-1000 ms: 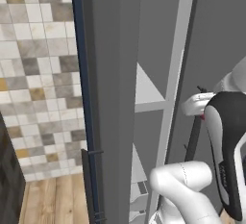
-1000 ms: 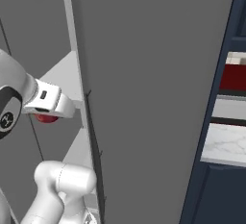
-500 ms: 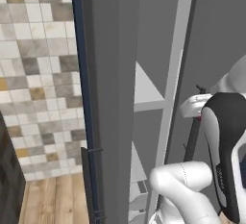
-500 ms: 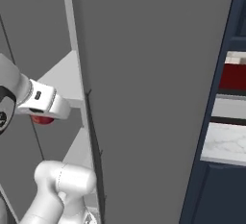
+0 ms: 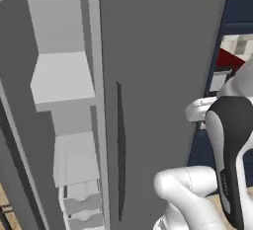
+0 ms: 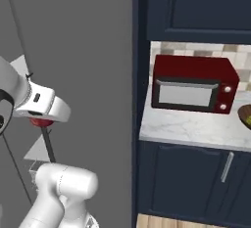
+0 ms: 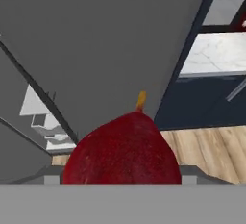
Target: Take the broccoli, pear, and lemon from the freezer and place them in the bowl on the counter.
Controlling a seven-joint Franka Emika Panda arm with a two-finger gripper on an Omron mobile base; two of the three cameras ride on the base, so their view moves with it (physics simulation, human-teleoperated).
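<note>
Jaws spread wide and closed on the pear (image 7: 122, 148), which sits dark red at bottom centre of the hand view with its small orange stem pointing up. Finger tips themselves hidden behind the fruit. In the right base view the gripper (image 6: 43, 122) is at left middle, a sliver of the red pear showing just under the white hand, in front of the grey freezer (image 6: 73, 51) side.

Left base view: freezer interior at the left of frame, pale grey shelves (image 5: 64, 81) stacked, drawers lower down; the grey door face with its long dark handle (image 5: 120, 150) runs down centre. Arm fills the lower right.

Right base view, right half: white marble tabletop (image 6: 196, 129) over navy cabinets, red microwave (image 6: 193, 83) standing on it at upper right. Bowl (image 6: 245, 117) cut by the right edge, just right of the microwave, on the tabletop; something green-yellow inside, cannot tell what.

Pear well apart from the bowl.
</note>
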